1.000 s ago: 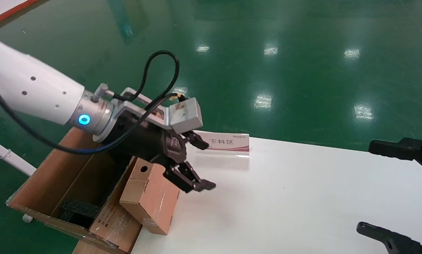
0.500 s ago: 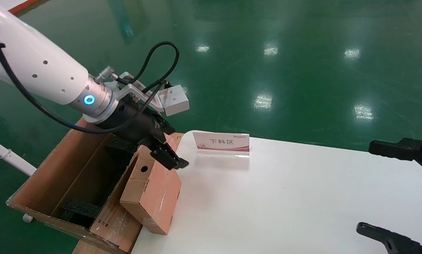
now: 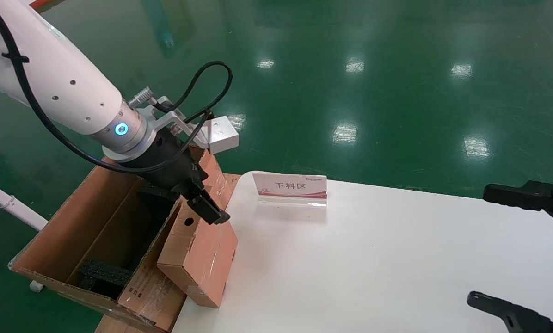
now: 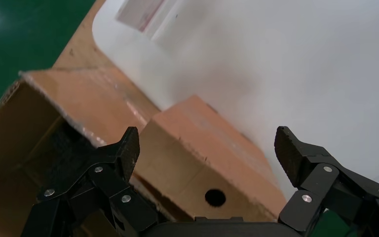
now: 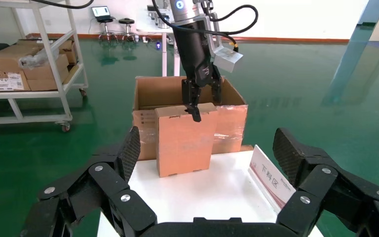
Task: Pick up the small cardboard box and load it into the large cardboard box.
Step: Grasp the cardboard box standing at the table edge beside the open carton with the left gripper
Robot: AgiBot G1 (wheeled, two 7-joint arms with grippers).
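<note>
A white table (image 3: 373,259) stands on a glossy green floor (image 3: 373,69). Near the table's far edge stands a small sign (image 3: 291,188) with black characters. Beyond the table, a metal shelf rack (image 5: 34,64) holds cartons.

— Hidden in the head view?
— Far end of the large cardboard box (image 3: 73,240), behind the left arm. Near-left corner in full view. Second finger of the left gripper (image 3: 198,199) out of sight behind the small cardboard box (image 3: 200,252).
— Right gripper (image 3: 526,259)?
— Cut off at the right edge; only finger ends in frame.
— Print on the large box?
— Too small to read.
— Left wrist view?
— Lower part of the small box hidden behind the gripper body; sign (image 4: 140,10) clipped at the top.
</note>
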